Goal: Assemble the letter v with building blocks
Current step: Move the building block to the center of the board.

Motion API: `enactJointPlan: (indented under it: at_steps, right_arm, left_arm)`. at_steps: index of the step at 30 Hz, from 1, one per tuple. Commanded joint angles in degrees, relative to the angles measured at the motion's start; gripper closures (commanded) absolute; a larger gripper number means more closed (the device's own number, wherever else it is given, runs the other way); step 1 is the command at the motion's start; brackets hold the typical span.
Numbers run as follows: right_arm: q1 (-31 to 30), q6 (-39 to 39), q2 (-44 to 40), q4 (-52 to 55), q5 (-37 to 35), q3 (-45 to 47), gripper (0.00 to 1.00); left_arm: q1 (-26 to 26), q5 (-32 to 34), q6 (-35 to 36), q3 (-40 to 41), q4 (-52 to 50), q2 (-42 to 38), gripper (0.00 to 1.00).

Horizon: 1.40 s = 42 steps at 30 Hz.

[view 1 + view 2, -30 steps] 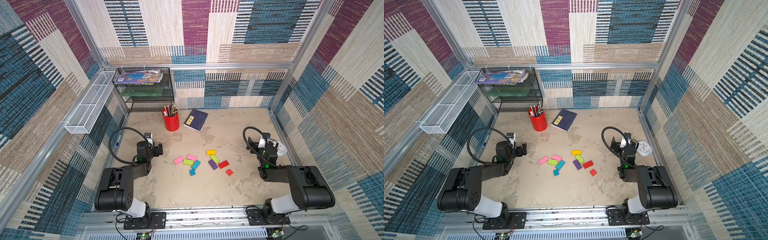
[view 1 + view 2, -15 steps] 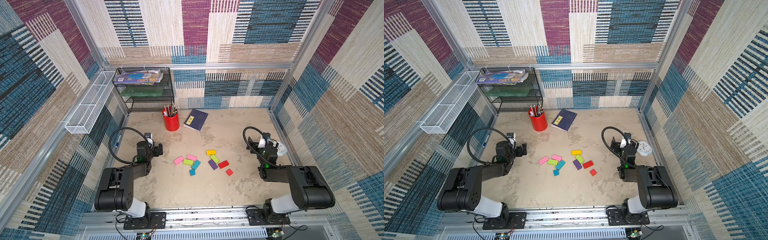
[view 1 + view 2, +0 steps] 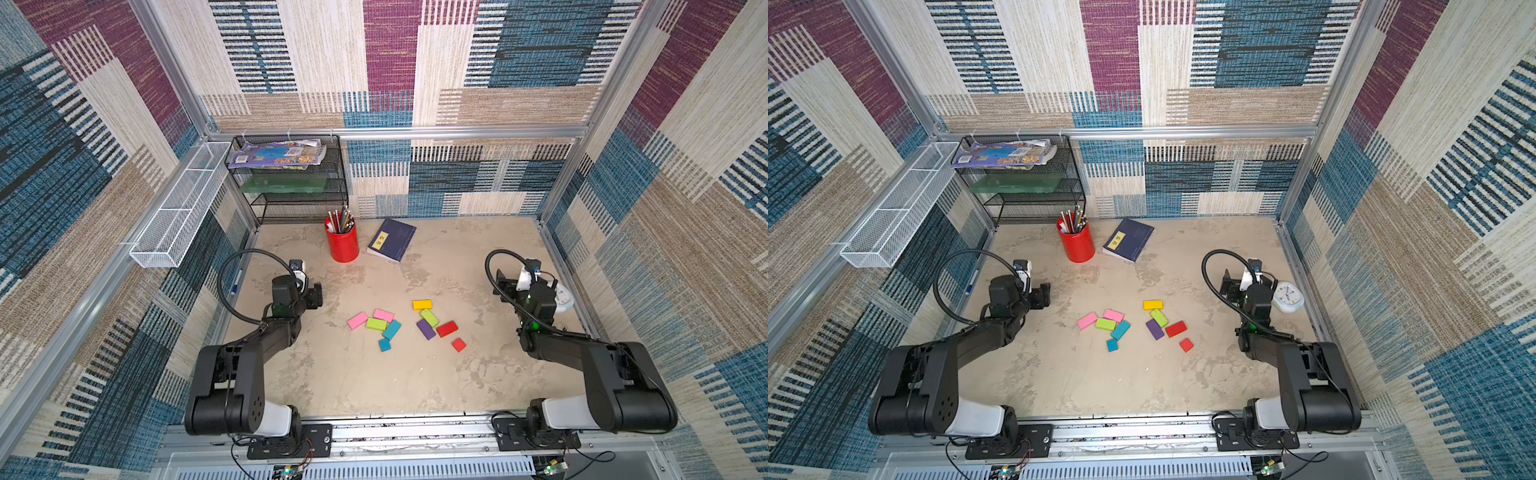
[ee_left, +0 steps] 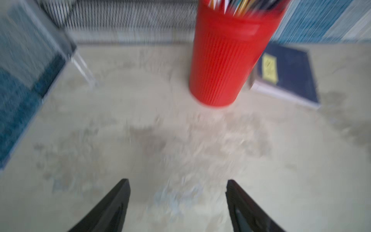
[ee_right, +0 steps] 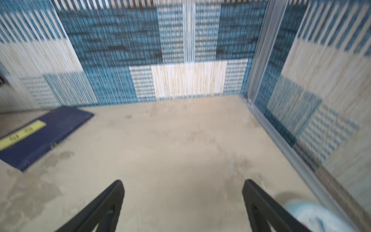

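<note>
Though wrist views blur, left gripper (image 4: 177, 182) and right gripper (image 5: 182, 181) seemingly gape, empty; 10 smooth flat blocks (image 3: 392, 329): 8 oblongs, 2 squares; ribbed red cup (image 3: 341, 245) at their 11 o'clock.

Woven patchwork walls (image 3: 390, 62) in blue, plum, tan and cream enclose a mottled beige bench (image 3: 374, 386), framed by aluminium rails (image 3: 457, 132). At the upper left of the frame stands a black mesh rack (image 3: 299, 199), and beside it a white wire basket (image 3: 178, 216) hangs on the wall.

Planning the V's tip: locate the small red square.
In both top views, the small red square sits right of centre, just clear of the red rectangle.
</note>
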State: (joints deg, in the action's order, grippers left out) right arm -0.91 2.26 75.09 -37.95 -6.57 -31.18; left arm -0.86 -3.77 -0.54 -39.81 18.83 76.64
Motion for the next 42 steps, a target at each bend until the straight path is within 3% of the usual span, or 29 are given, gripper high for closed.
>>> enactJointPlan:
  at_steps: [1,8,11,14,16,22,27,32,42]
  right_arm:
    - [0.13,4.51,-0.64,17.09,-1.22,-3.88,0.05]
    - [-1.89,8.24,-0.51,27.27,2.21,-6.06,0.05]
    - [-2.81,10.29,-1.78,29.6,4.94,-5.85,0.05]
    - [-4.22,11.19,-1.53,34.75,9.64,-8.15,0.05]
    - [-6.27,10.64,-1.59,37.56,10.48,-9.34,0.05]
    - [-12.98,8.98,0.63,41.03,12.51,-13.58,0.05]
    - [-20.64,5.21,6.15,45.61,13.33,-19.9,0.05]
    - [-26.83,4.19,10.12,47.23,14.63,-22.79,0.0]
    - [-34.91,0.1,16.65,51.55,16.13,-29.35,0.11]
  left_arm:
    - [-1.03,-1.98,-4.91,-1.03,-10.48,-2.74,0.22]
    - [-2.8,-0.54,-9.17,-2.86,-22.49,-7.18,0.22]
    - [-3.53,-5.0,-12.57,-3.92,-26.78,-8.13,0.19]
    - [-3.79,-9.74,-15.71,-8.5,-37.96,-8.23,0.2]
    - [-4.1,-12.69,-17.71,-9.73,-42.24,-9.54,0.21]
    - [-4.67,-13.64,-21.64,-10.53,-46.09,-15.68,0.21]
    - [-4.76,-16.18,-20.9,-18.63,-56.43,-13.38,0.21]
    - [-4.76,-20.42,-21.1,-21.22,-59.81,-10.59,0.24]
    - [-5.28,-23.73,-23.03,-18.56,-57.96,-7.56,0.28]
